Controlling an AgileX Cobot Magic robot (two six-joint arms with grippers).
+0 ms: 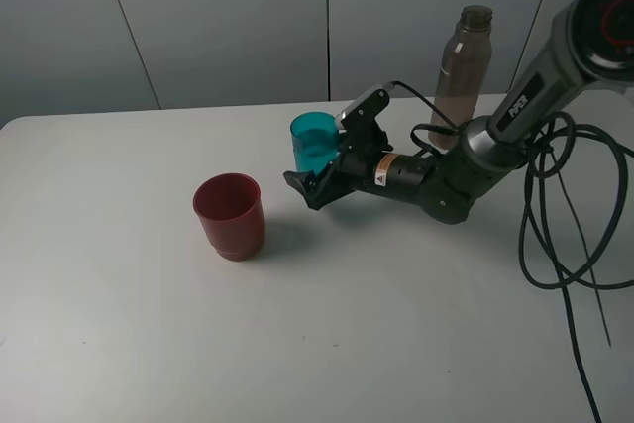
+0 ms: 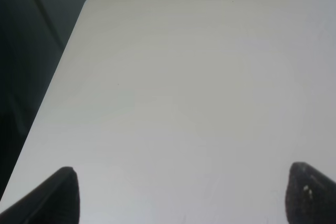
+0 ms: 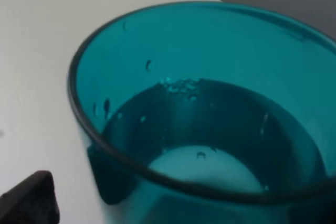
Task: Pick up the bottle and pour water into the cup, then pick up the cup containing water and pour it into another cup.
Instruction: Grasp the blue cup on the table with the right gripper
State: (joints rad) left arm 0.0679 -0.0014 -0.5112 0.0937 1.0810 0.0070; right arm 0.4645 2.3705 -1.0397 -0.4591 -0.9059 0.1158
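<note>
One dark red cup (image 1: 229, 215) is seen nearest on the bench (image 1: 119, 324). Behind it, the teal cup (image 1: 315, 141), holding water, is stood upright at the right hand (image 1: 322, 173), whose jaws are spread wide, unclosed. Farthest back, the bottle (image 1: 463, 61) is stood upright. The left hand (image 2: 184, 195) is held open.

White table (image 1: 119, 324): bottle (image 1: 464, 66), teal cup (image 1: 315, 141), red cup (image 1: 229, 215).

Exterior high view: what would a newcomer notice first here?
The teal cup stands near the middle of the table, with the right gripper straddling it, jaws open; the right wrist view shows water inside it. The dark red cup stands alone to its left, nearer the camera, and the tall smoky bottle stands upright at the back right.
</note>
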